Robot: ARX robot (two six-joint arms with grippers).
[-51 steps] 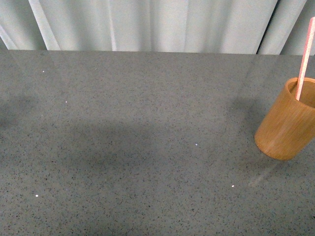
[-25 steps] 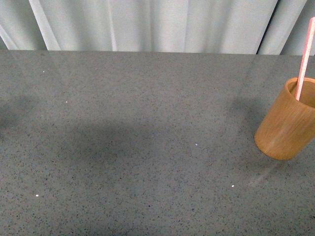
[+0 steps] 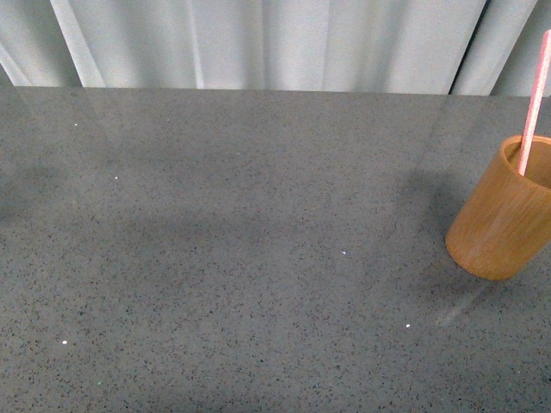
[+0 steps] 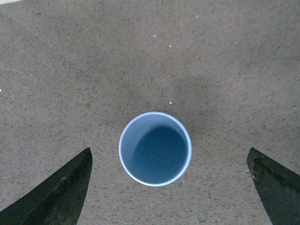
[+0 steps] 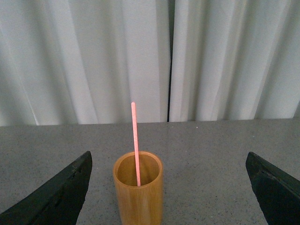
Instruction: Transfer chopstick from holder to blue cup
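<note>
No text, label, brand, number or sign can be read in any view. The holder [image 3: 502, 215], the chopstick [image 3: 535, 103], the blue cup [image 4: 136, 140], the speckled tabletop [image 3: 258, 258] and the curtain [image 3: 258, 43] all show plain, unmarked surfaces.
</note>
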